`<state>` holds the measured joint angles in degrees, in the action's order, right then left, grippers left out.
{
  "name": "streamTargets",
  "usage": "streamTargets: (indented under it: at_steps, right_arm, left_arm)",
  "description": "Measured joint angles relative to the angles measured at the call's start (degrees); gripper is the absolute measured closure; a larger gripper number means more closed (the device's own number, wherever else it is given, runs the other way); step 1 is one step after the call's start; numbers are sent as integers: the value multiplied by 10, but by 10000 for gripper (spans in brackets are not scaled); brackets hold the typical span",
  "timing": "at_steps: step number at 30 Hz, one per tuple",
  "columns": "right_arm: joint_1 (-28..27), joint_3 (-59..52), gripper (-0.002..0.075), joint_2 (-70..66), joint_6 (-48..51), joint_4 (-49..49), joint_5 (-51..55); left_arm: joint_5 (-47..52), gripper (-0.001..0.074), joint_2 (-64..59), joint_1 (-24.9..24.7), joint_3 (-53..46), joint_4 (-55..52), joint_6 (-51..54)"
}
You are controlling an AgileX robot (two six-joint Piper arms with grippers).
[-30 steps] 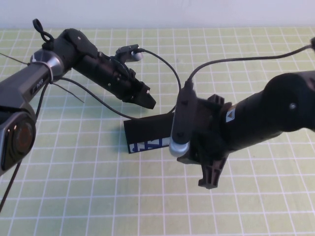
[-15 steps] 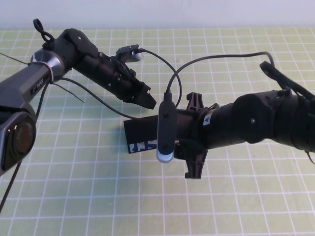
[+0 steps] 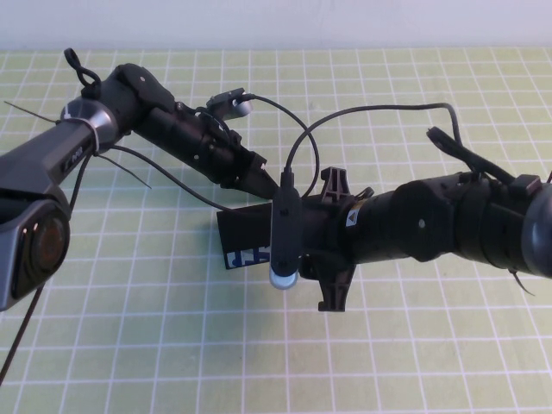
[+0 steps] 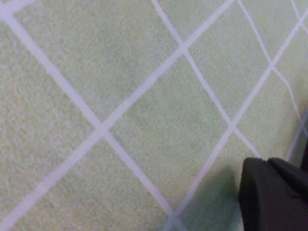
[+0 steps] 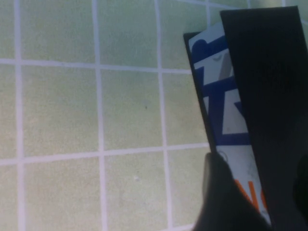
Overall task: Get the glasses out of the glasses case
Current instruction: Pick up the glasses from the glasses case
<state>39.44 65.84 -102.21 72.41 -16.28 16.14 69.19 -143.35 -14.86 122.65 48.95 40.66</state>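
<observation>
Now our right pincer (image 3: 332,237) has swung in over the near end of the glasses case (image 3: 246,237) and spread its jaws wide, gripping nothing yet. The case sits closed on the green desk (image 3: 129,345), so the glasses stay hidden inside. Our left pincer (image 3: 259,177) hovers just behind the case; it is clenched

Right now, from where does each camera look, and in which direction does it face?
High view: raised on the robot's side, angled down at the green grid mat; shows both arms, left gripper and right gripper at the glasses case.
Left wrist view: looks down at the mat; two dark fingertips show.
Right wrist view: looks down at the case; a dark finger shows.
Shared: high and right wrist views both show the case's printed white side.
</observation>
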Motion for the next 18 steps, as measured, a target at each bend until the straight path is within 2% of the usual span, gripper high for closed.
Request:
streamTargets:
  at_steps: [12, 18]
  right_arm:
    - [0, 0, 435, -39, 0, 21, -73]
    - [0, 0, 486, -47, 0, 23, -106]
  left_arm:
    - [1, 739, -1, 0, 1, 4, 0]
    - [1, 739, -1, 0, 1, 4, 0]
